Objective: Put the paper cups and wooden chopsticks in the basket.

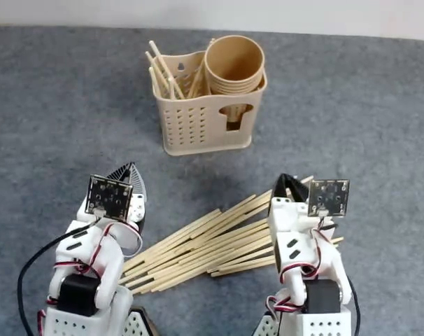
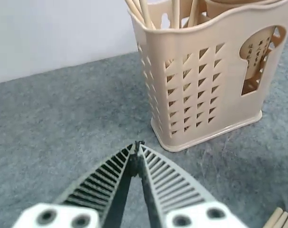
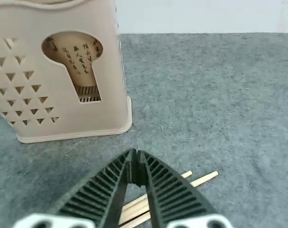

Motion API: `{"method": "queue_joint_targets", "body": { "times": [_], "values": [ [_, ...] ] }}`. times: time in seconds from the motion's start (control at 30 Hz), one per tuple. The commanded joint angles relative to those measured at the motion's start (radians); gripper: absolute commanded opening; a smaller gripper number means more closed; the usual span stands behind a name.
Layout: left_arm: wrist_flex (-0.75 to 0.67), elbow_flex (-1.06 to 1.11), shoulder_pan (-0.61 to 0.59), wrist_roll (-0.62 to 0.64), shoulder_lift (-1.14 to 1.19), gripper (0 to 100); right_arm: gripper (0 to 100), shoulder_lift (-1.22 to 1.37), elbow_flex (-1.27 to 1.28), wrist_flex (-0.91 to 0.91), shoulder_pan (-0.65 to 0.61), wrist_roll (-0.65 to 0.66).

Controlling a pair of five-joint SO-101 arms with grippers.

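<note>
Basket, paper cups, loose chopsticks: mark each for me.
basket [image 1: 205,129], high view, front wall.
paper cups [image 1: 234,61], high view, inside of the top cup.
loose chopsticks [image 1: 205,245], high view, middle of the pile.

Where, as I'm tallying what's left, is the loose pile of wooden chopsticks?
In the high view, the pile of pale wooden chopsticks lies on the grey table between the left arm and right arm, apart from the beige perforated plastic basket.
</note>
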Motion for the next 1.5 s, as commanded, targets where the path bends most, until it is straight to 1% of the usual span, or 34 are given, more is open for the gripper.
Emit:
{"method": "queue_joint_targets", "body": {
  "times": [0.0, 0.07, 0.17, 0.37, 0.5, 0.77, 0.9, 1.0, 1.07, 1.13, 1.2, 1.37, 1.47],
  "values": [
    [-0.023, -0.005, -0.007, -0.009, -0.007, 1, 2.8, -0.013, -0.09, 0.036, -0.01, 0.011],
    [-0.021, 0.001, -0.007, -0.009, -0.007, 1, 2.8, -0.007, -0.11, 0.038, -0.01, 0.014],
    [-0.029, 0.024, -0.007, -0.009, -0.007, 1, 2.6, 0.082, -0.136, 0.036, -0.01, 0.08],
    [-0.124, 0.085, -0.008, -0.009, -0.007, 1, 2.6, 0.455, -0.288, 0.035, -0.01, 0.071],
    [-0.133, 0.091, -0.008, -0.009, -0.007, 1, 2.7, 0.667, -0.367, 0.033, -0.01, -0.018],
    [-0.135, 0.09, -0.008, -0.011, -0.007, 1, 2.8, 0.963, -0.492, 0.033, -0.008, -0.121],
    [-0.135, 0.091, -0.008, -0.087, -0.007, 1, 2.8, 1.064, -0.544, 0.038, -0.008, -0.181],
    [-0.135, 0.091, -0.008, -0.095, -0.007, 1, 2.9, 1.129, -0.581, 0.039, -0.008, -0.232],
    [-0.135, 0.091, -0.008, -0.095, -0.007, 1, 5.7, 1.17, -0.598, 0.039, -0.008, -0.272],
    [-0.135, 0.091, -0.008, -0.095, -0.007, 1, 10.6, 1.213, -0.61, 0.044, -0.008, -0.322],
    [-0.135, 0.091, -0.008, -0.097, -0.007, 1, 13.9, 1.254, -0.639, 0.074, -0.01, -0.339],
    [-0.135, 0.091, -0.008, -0.1, -0.007, 1, 14.1, 1.376, -0.763, 0.185, -0.016, -0.358],
    [-0.135, 0.091, -0.008, -0.1, -0.007, 1, 14.1, 1.46, -0.823, 0.2, -0.016, -0.445]
  ]
}}
